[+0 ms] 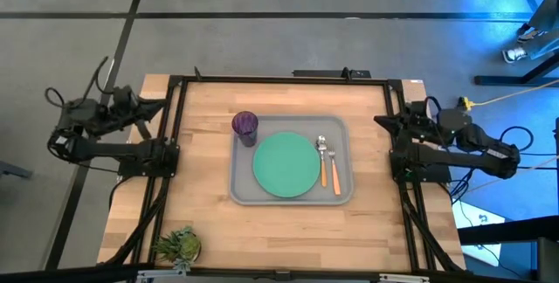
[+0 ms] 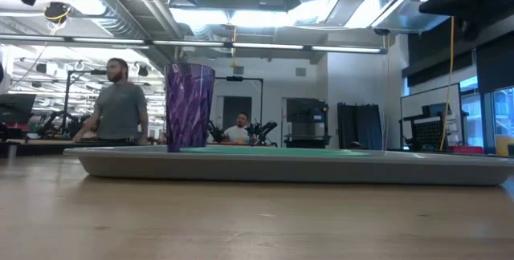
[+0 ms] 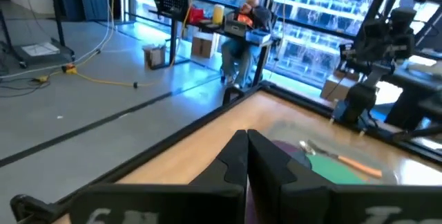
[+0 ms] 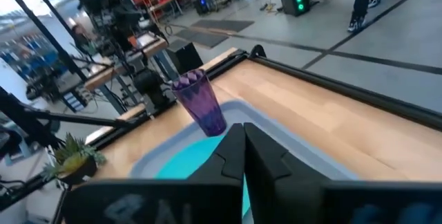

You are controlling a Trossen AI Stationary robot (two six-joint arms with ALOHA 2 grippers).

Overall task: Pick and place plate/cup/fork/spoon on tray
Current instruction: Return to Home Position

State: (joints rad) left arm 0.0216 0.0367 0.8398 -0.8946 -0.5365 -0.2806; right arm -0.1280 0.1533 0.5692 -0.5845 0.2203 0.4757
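Overhead, the grey tray [image 1: 240, 191] is seen in the middle of the table [image 1: 201, 222]. The green plate [image 1: 286, 165] is laid flat in it. The spoon [image 1: 322, 162] and fork [image 1: 334, 171] are laid side by side just beside the plate, nearer the right arm [image 1: 454, 152]. The purple cup [image 1: 245, 126] is stood upright in the tray corner toward the left arm [image 1: 113, 150]. Both arms are folded at the table's side edges, well apart from the tray.

At table height, the cup is shown upright inside the tray rim, and the plate as a thin green strip beside it. People are seen in the room behind.

From the left wrist, the left gripper [image 3: 246, 156] is shown with its fingers pressed together and nothing held.

From the right wrist, the right gripper [image 4: 243, 148] is likewise closed on nothing, and the cup is seen beyond it.

The setting is judged complete. The chief risk is judged to be the tall cup, which could be tipped by a jolt to the table as the arms are parked.
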